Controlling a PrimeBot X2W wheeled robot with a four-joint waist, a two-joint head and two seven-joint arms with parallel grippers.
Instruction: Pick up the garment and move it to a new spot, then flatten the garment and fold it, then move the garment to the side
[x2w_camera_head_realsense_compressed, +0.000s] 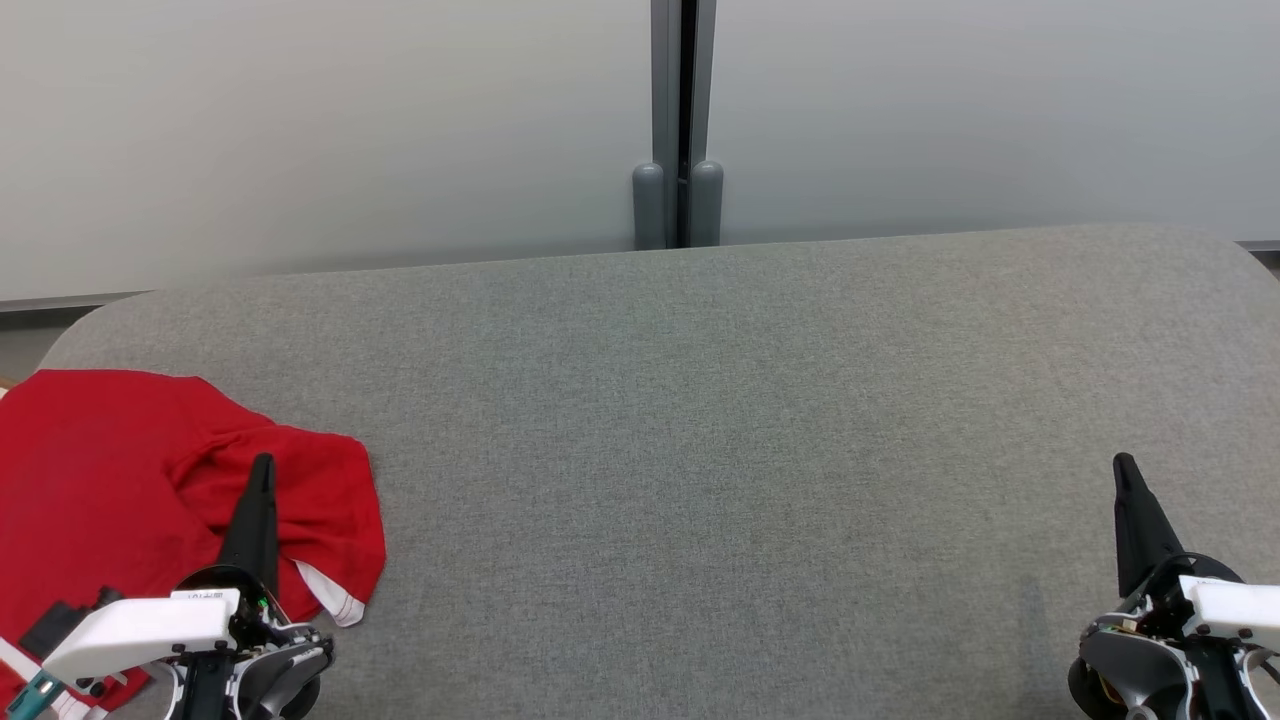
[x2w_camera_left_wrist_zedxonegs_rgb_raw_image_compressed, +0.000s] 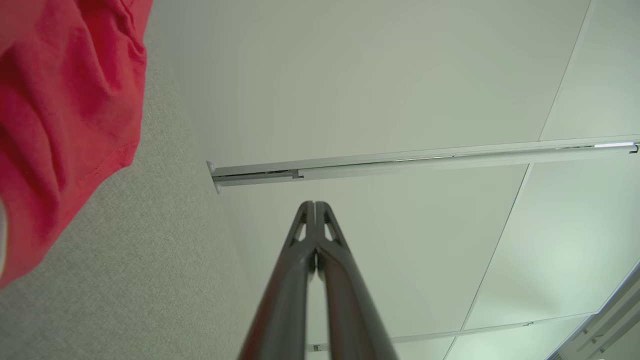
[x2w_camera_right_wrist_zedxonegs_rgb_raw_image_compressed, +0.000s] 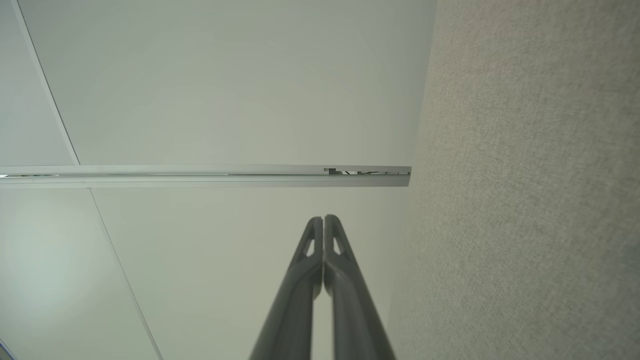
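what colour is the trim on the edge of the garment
White with a thin red stripe, on the trim of the red garment; clearest in the head view.

We see soft red cloth garment (x2w_camera_head_realsense_compressed: 90, 480), matt woven grey fabric table (x2w_camera_head_realsense_compressed: 700, 450), smooth matt dark plastic fingers (x2w_camera_left_wrist_zedxonegs_rgb_raw_image_compressed: 300, 280), white plastic wrist housings.
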